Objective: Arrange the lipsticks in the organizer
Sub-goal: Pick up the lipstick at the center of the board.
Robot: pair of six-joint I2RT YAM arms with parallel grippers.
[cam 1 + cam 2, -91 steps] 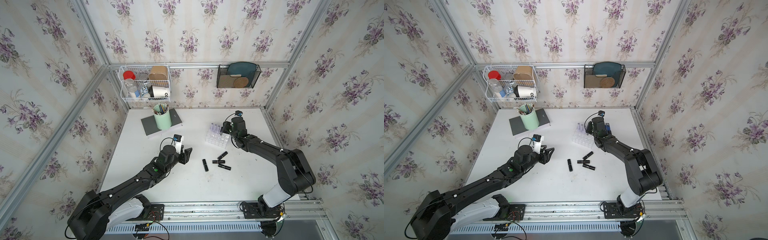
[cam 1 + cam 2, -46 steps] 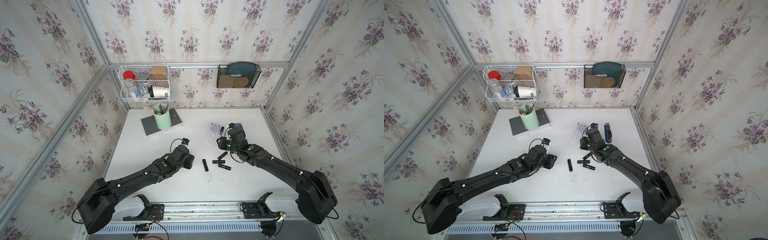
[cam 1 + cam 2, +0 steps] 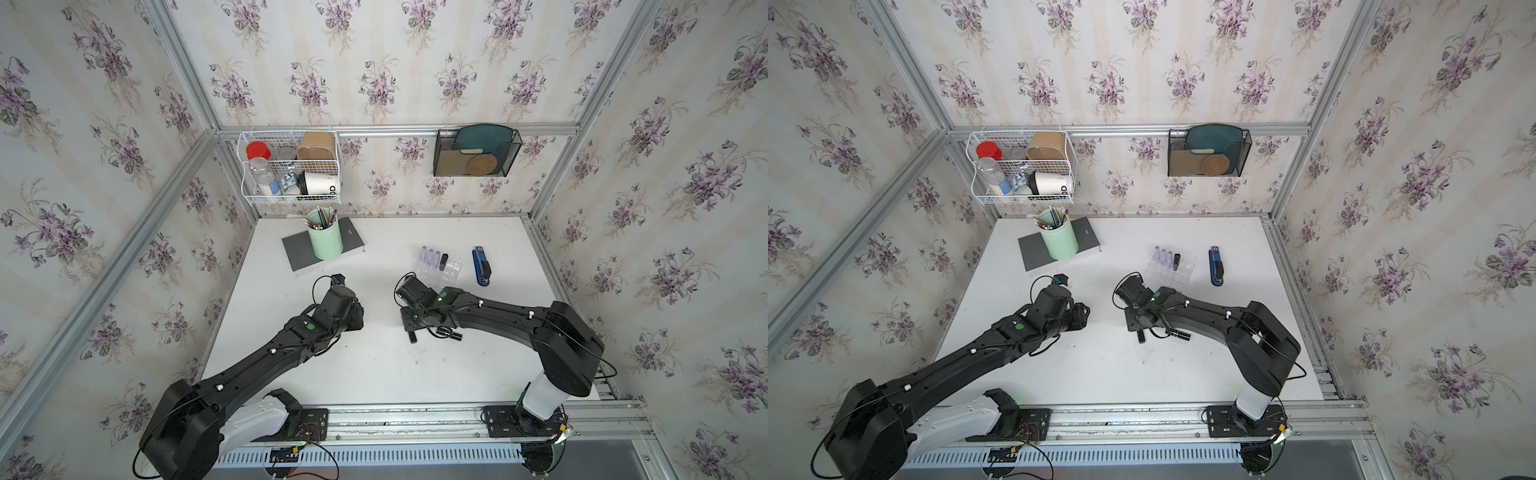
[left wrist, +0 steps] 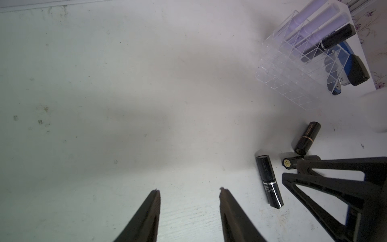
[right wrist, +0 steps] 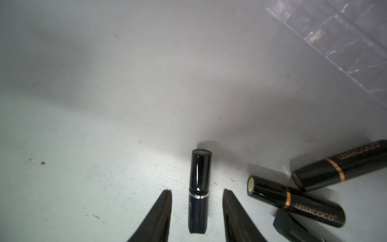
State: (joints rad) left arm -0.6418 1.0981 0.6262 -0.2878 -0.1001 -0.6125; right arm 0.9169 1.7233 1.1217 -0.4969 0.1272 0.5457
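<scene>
In both top views the right arm (image 3: 498,311) hides part of the loose black lipsticks (image 3: 451,333), so their number cannot be told there. In the right wrist view the organizer (image 5: 345,42) is blurred and cut off by the edge, which also cuts off one gold-banded lipstick (image 5: 345,165). In the left wrist view the stapler (image 4: 358,72) lies partly behind the organizer.

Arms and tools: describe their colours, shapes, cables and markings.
The left arm and right arm are matte black with boxy links. Each has a white segment at its base, a round green mark near the wrist and small white studs. Thin black cables loop at the wrists. The left tool and right tool have black fingers tapering to points.
</scene>
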